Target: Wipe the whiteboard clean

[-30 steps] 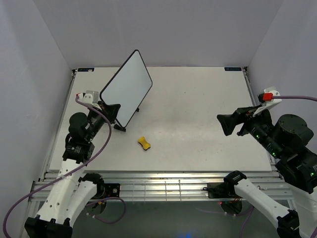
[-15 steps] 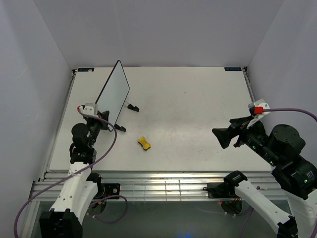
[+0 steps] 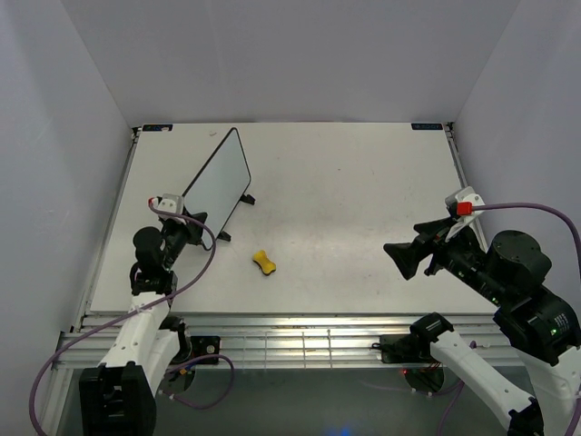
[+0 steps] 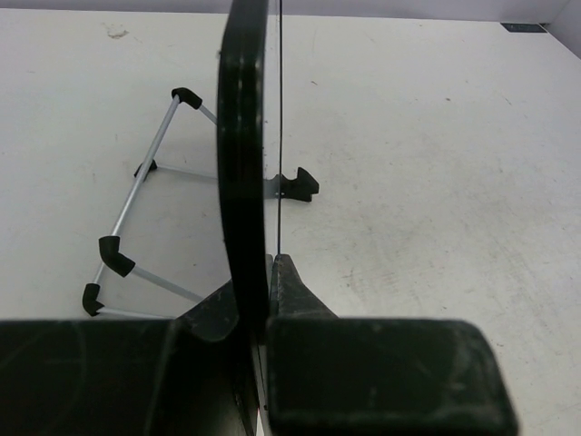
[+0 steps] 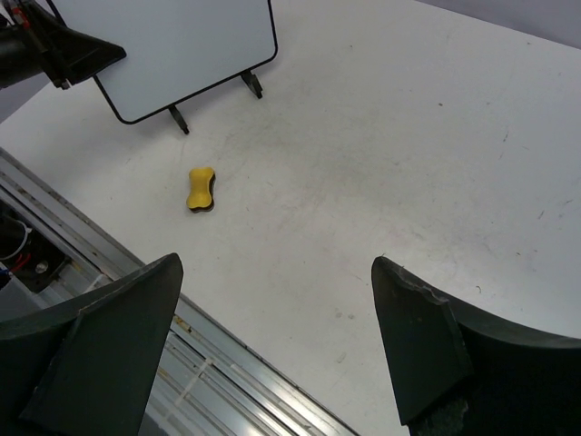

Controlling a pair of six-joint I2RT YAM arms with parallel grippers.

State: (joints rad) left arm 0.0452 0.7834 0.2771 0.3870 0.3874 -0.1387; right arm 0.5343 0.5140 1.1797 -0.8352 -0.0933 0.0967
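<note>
The whiteboard (image 3: 220, 175) is plain white with a thin black rim and stands tilted at the left of the table, its small black feet (image 3: 247, 198) down near the surface. My left gripper (image 3: 192, 222) is shut on its near lower edge. The left wrist view shows the board edge-on (image 4: 243, 154) pinched between my left gripper's (image 4: 263, 283) jaws. In the right wrist view the board (image 5: 172, 45) shows no writing. My right gripper (image 3: 405, 259) hovers open over the right side, nothing between its fingers (image 5: 109, 345).
A small yellow peanut-shaped eraser (image 3: 264, 262) (image 5: 201, 189) lies on the table (image 3: 363, 163) in front of the board, apart from both grippers. The board's wire stand (image 4: 136, 209) shows behind it. A metal rail (image 3: 300, 327) runs along the near edge.
The left arm has drawn back towards its base, lowering and turning the held whiteboard from raised and face-on to tilted on the table. The right gripper has drifted slightly left and nearer.
</note>
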